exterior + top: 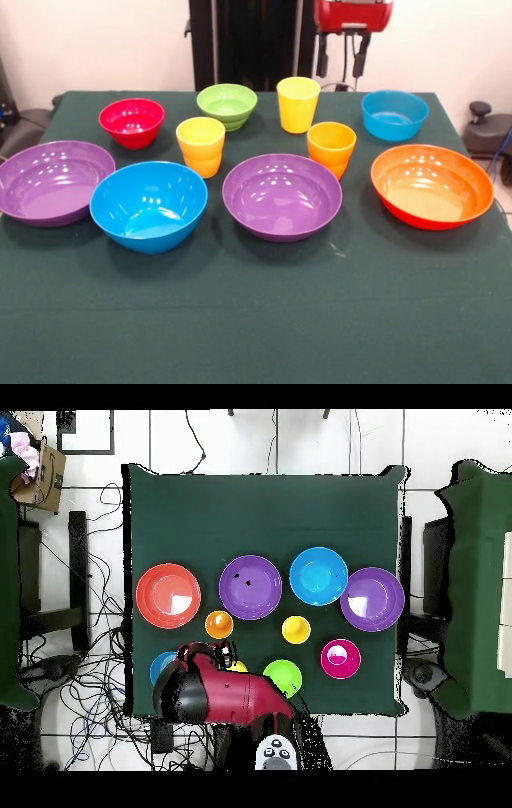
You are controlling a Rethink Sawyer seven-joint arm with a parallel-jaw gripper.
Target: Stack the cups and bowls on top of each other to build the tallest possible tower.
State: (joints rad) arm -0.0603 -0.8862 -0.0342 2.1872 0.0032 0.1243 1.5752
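Hanging above the table's far edge, the gripper (342,56) holds nothing; jaws wide open, yellow cup (298,104) sitting just below.

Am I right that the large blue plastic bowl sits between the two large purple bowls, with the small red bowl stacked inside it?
Not quite. The front view shows the large blue plastic bowl between the two large purple bowls, but it is empty; the small red bowl stands alone on the green tablecloth behind it.
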